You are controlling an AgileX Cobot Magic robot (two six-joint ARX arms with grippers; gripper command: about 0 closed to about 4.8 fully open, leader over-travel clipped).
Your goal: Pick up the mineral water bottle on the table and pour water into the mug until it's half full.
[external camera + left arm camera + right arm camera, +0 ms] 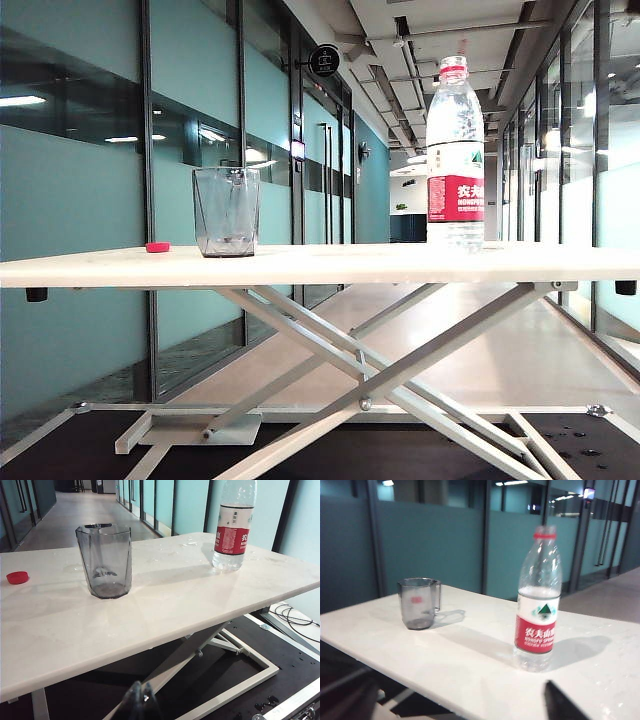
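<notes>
Bottle (455,155) stands uncapped on the table's (330,265) right side, mug (226,212) well left. Right gripper (566,701), near the table edge, only shows one dark finger; can't tell its opening. Left gripper (139,701) looks pinched together below the table, empty. A clumsy grab could tip the bottle and spill it.

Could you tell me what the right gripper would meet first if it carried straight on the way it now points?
Probably the mineral water bottle. In the right wrist view it stands upright on the table just beyond the dark finger at the frame's edge. Depth is unclear, and only one finger shows.
</notes>
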